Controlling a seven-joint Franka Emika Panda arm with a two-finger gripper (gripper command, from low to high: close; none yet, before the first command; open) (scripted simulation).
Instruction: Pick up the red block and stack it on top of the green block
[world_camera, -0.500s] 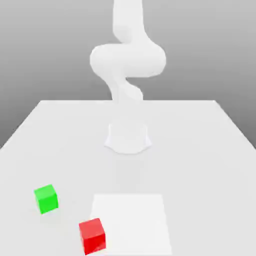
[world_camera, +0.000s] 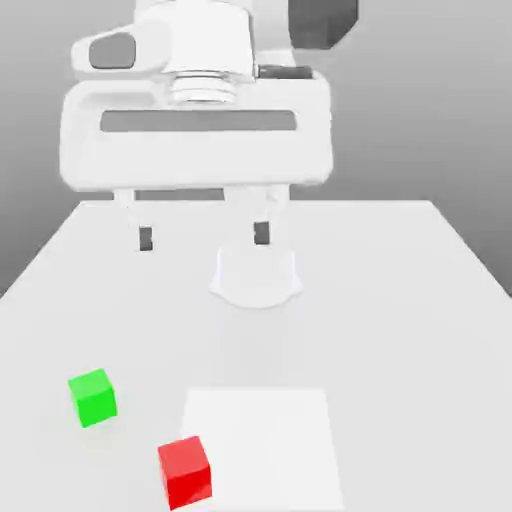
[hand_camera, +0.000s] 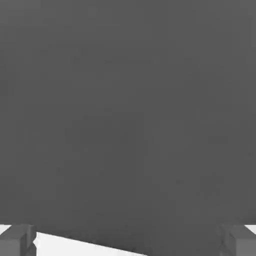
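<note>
No step is complete: the claw (world_camera: 204, 237) hangs released and empty, high above the worktop (world_camera: 400, 300), while the red block (world_camera: 185, 471) rests near the front edge, apart from the green block (world_camera: 93, 397), so grasping, lifting and stacking all remain.

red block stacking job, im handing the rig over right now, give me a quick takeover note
Gripper: fingers open, holding nothing, up above the table.
Red block: on the table at the near edge, touching nothing.
Green block: on the table, toward the exterior view's left of the red one, apart from it.
Done: nothing yet.
Left: grasp the red block, lift it, set it on the green block.
</note>
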